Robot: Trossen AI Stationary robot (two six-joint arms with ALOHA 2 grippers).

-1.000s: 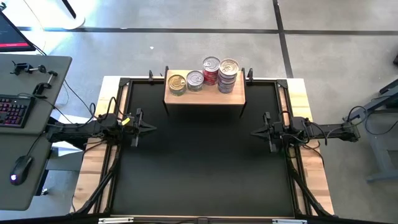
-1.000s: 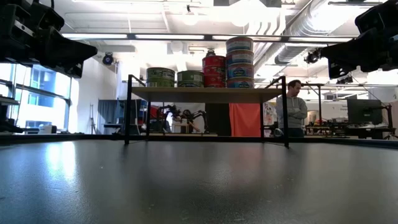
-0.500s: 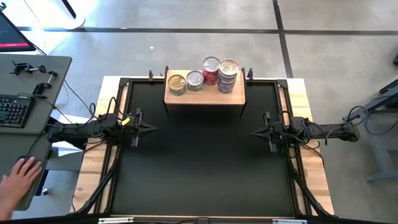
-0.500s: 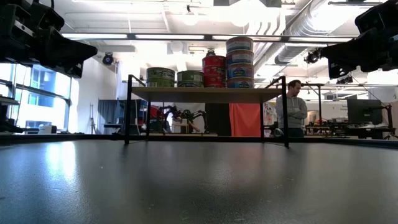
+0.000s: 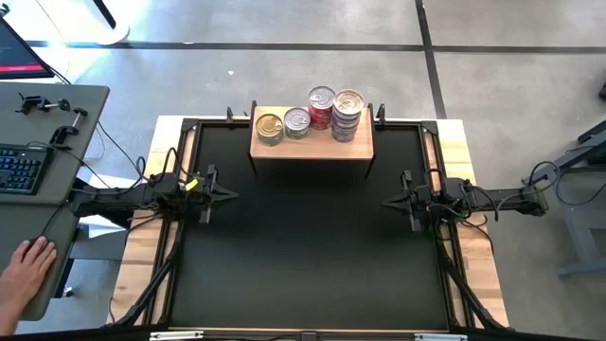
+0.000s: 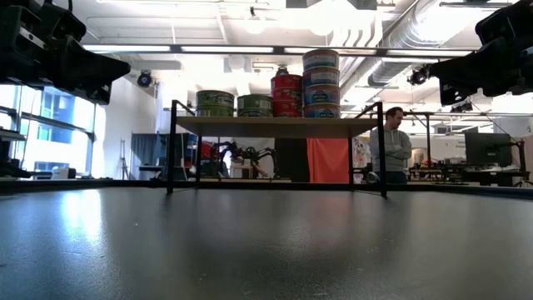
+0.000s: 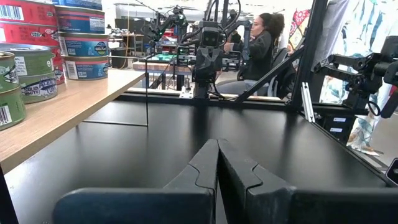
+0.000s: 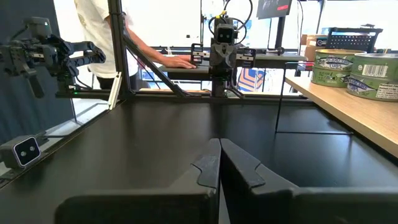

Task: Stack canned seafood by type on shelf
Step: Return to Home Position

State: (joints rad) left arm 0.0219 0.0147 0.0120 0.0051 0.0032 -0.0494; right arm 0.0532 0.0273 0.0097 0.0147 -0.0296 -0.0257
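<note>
The shelf (image 5: 312,144) stands at the far edge of the black mat, on thin black legs (image 6: 172,146). On it the canned seafood stands in four short stacks. Two are greenish, one gold-lidded (image 5: 270,128) and one silver-lidded (image 5: 296,121). The other two are a red stack (image 6: 286,93) and a taller bluish stack (image 6: 321,82). My left gripper (image 5: 234,194) hovers shut over the mat's left side, pointing level toward the right. My right gripper (image 5: 383,201) hovers shut over the right side, pointing level toward the left. Neither holds anything, as both wrist views show (image 7: 217,142) (image 8: 220,142).
The black mat (image 5: 312,256) lies between the two arms. A desk with a keyboard (image 5: 21,169) stands left of the table, with a person's hand (image 5: 24,267) at its near end. People stand in the room beyond (image 6: 391,150).
Both arms have kept still. A person's hand has come in over the mouse on the desk at the left.
</note>
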